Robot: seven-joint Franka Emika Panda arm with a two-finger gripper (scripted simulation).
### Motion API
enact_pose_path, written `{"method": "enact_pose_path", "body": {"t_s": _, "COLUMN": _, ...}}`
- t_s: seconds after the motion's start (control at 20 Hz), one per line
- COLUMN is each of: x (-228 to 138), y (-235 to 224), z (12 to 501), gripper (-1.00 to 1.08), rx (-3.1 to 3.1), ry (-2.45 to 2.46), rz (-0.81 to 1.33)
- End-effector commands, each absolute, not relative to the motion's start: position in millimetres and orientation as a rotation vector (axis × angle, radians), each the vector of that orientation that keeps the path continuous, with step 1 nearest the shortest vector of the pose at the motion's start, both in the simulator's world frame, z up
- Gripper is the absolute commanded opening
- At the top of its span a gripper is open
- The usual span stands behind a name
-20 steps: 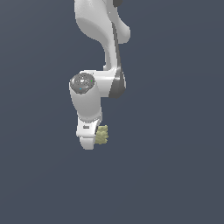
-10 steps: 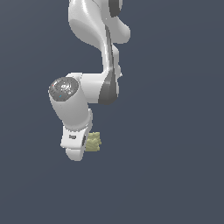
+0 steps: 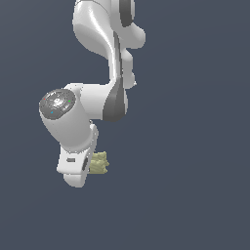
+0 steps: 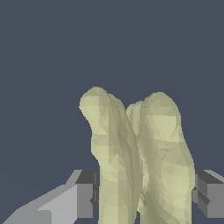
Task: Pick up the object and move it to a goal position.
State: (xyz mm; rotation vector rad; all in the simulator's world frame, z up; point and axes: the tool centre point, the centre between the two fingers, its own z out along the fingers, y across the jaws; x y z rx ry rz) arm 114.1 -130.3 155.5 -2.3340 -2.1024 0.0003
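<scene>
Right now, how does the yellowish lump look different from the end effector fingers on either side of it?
The lump is pale olive-yellow; the fingers are grey. The lump is bumpy and rounded with ridged lobes; the fingers are flat-faced and blocky. The lump stands taller, rising well past the fingers. Both are at the end effector, with a finger close on each side of the lump.

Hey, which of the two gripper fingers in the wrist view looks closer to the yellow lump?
The right finger meets the olive-yellow object; the left finger shows a slim gap, so the gripper grip looks uneven.
</scene>
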Motion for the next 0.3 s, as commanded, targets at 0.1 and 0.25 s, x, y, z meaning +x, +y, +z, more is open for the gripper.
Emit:
{"method": "enact_pose_path", "body": {"t_s": 0.1, "x": 118.9, "y": -133.2, "z": 157.7, "gripper": -1.00, "rx": -2.334, "ry": -2.103, "rz": 0.000}}
{"method": "enact_pose_path", "body": {"t_s": 0.25, "x": 119.6, "y": -133.7, "z": 158.0, "gripper": -1.00, "rx": -2.334, "ry": -2.103, "rz": 0.000}}
